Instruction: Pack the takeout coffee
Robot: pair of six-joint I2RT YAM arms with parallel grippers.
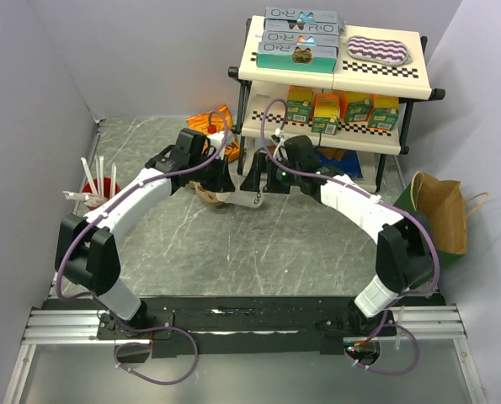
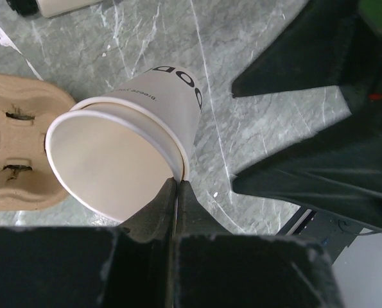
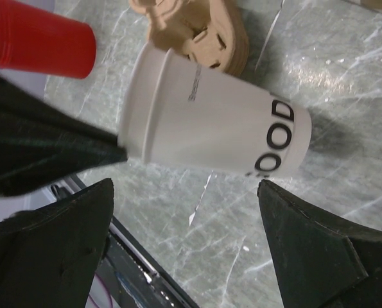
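Carrier point(image 2: 24, 115) below cup point(image 2: 120, 154), not touching

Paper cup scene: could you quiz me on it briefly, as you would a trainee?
1. True or false: the paper cup has a lid on.
2. Which hand pinches its rim? A. the left hand B. the right hand
3. Fill in: the right hand's jaws stand ____.
Key: 1 false; 2 A; 3 open.

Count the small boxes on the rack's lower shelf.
4, in one row on the lower shelf: leftmost green box, orange box beside it, third box green, rightmost box green. Others may be hidden behind them.
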